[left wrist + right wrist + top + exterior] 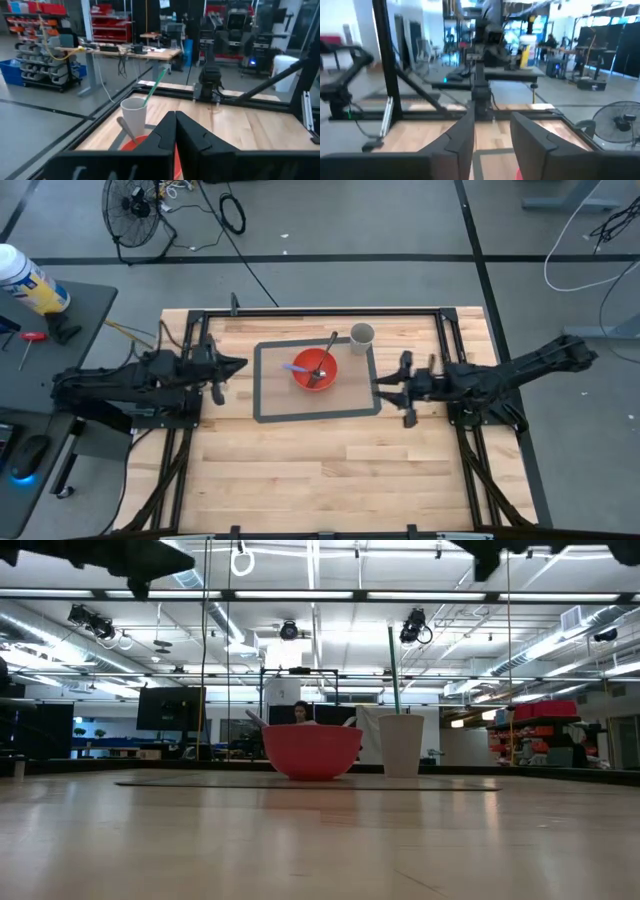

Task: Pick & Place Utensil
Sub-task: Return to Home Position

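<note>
Left gripper (pixel 241 364) empty, fingers closed, just beside mat (pixel 300 406); black fork (pixel 329 348) leans in orange bowl (pixel 314 371) near cup (pixel 361 335); right gripper (pixel 380 387) empty, fingers apart: retract both straight outward, clear of fork handle.

Bowls: you have one orange bowl (pixel 322 360).
Cups: one white cup (pixel 361 335).
Utensils in your bowl: two, a black fork (pixel 330 344) and a blue utensil (pixel 298 367).
Cup's contents: one green stick (pixel 155 86).
Mats: one mat (pixel 285 396).
</note>
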Available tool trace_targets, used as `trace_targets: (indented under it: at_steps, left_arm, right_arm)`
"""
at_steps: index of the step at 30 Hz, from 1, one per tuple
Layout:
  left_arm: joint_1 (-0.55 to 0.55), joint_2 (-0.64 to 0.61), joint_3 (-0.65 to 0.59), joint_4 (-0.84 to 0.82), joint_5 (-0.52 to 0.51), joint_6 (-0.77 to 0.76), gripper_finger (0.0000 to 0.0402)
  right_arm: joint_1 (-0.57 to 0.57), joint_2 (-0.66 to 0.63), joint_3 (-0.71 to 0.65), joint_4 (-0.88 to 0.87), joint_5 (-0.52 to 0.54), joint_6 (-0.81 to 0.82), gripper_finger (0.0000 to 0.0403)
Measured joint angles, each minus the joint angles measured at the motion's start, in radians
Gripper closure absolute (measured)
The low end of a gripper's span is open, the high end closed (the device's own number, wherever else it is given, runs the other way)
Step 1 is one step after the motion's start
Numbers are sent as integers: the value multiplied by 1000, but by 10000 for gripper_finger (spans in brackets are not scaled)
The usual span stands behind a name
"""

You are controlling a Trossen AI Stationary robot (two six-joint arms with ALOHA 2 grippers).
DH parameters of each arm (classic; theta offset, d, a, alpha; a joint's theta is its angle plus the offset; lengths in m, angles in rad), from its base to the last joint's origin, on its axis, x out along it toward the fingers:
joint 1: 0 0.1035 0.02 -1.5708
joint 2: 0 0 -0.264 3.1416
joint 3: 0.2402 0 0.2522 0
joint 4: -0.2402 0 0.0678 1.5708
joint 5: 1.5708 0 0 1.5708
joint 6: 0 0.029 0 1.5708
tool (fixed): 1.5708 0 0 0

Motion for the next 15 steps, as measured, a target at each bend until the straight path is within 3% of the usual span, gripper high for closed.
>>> trace_targets:
  at_steps: [9,15]
  left_arm:
    - [1,-244,-150,-2,9,-26,388]
    - [1,-365,-232,47,41,-31,388]
  right_arm:
    - [0,-318,-133,-190,108,28,296]
    - [0,-480,-132,-326,-54,38,303]
